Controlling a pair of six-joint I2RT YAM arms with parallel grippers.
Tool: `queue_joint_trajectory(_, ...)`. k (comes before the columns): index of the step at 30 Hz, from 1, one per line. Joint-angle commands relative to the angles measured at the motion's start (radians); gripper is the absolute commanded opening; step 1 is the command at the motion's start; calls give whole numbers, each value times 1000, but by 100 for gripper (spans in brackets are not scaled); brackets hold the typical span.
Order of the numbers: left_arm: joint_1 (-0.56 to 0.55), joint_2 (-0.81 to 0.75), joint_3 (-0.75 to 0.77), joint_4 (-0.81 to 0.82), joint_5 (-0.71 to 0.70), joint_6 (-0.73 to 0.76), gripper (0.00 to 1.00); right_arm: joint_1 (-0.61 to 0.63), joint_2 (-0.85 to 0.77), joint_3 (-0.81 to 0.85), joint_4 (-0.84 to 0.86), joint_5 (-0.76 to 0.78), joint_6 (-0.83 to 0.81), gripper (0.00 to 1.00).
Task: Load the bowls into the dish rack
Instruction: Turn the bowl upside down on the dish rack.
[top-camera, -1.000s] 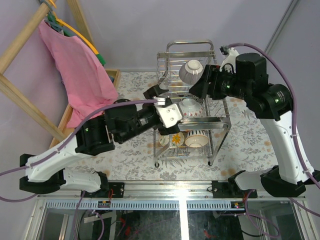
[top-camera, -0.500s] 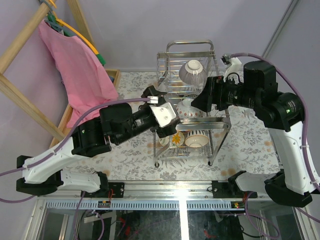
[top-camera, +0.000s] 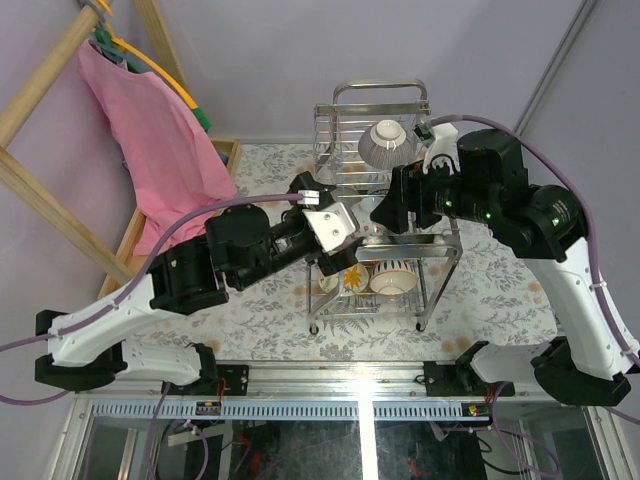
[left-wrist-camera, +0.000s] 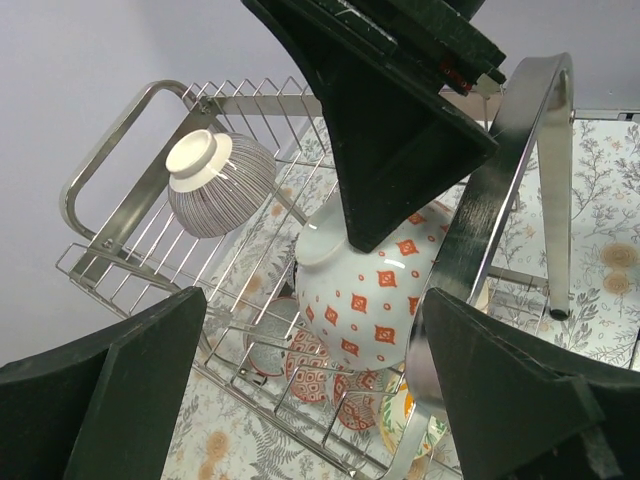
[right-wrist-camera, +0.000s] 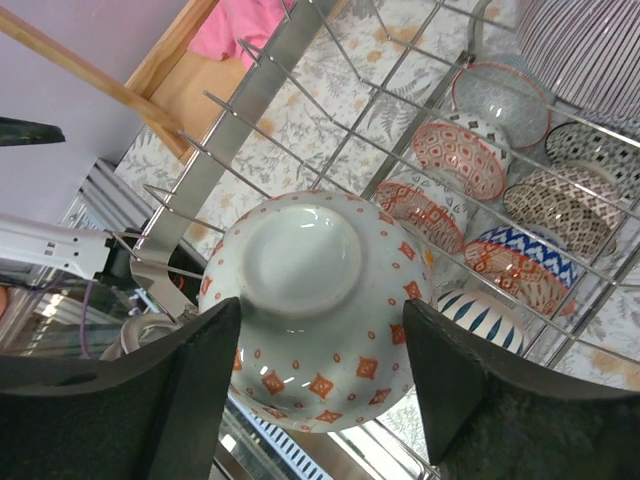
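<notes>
1. Floral-print tabletop (top-camera: 495, 290) carries the whole scene, with a pale lilac wall (top-camera: 280, 50) behind it.
2. On the upper tier of the dish rack (right-wrist-camera: 240, 105) lies the red-and-white bowl (left-wrist-camera: 375, 300), foot up and tilted on the wires.
3. The right pincer (right-wrist-camera: 320, 305) straddles that bowl, one finger close against each side. I cannot tell whether it is clamping the bowl or only flanking it.
4. The left pincer (left-wrist-camera: 312, 300) is spread wide and holds nothing. It points at the same bowl from the other side, short of touching it.
5. The step in hand looks like seating this bowl on the top tier. The next move probably needs the bowl settled between the wires, then the right fingers opened clear and drawn back without dragging it. The left arm is close enough to be in the way.
6. A grey striped bowl (left-wrist-camera: 225, 185) sits upside down farther back on the same tier, and several patterned bowls (right-wrist-camera: 460, 158) fill the tier below.
7. Off to the left, a pink cloth (top-camera: 150, 130) hangs over a wooden frame (top-camera: 40, 100).
</notes>
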Motion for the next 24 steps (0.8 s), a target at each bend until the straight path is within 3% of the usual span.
queue_joint_trajectory(1,-5,11,-6,40,-1,-16,90,18,35,-38,-142,229,-84,68)
queue_joint_trajectory(4,-2,18,-11,38,-2,-15,90,19,0,-62,-101,261,-93,68)
queue_joint_trajectory(8,15,43,-3,26,-17,-24,90,18,-31,-57,-52,208,-76,86)
queue_joint_trajectory(10,24,59,19,15,-22,-34,90,17,6,7,-94,152,-42,89)
queue_joint_trajectory(15,44,102,105,2,-29,-71,93,18,71,100,-206,173,71,93)
queue_joint_trajectory(20,67,166,191,-47,-2,-88,93,7,69,106,-259,143,178,100)
queue_joint_trajectory(24,89,191,182,-62,22,-98,93,-35,45,51,-278,96,242,99)
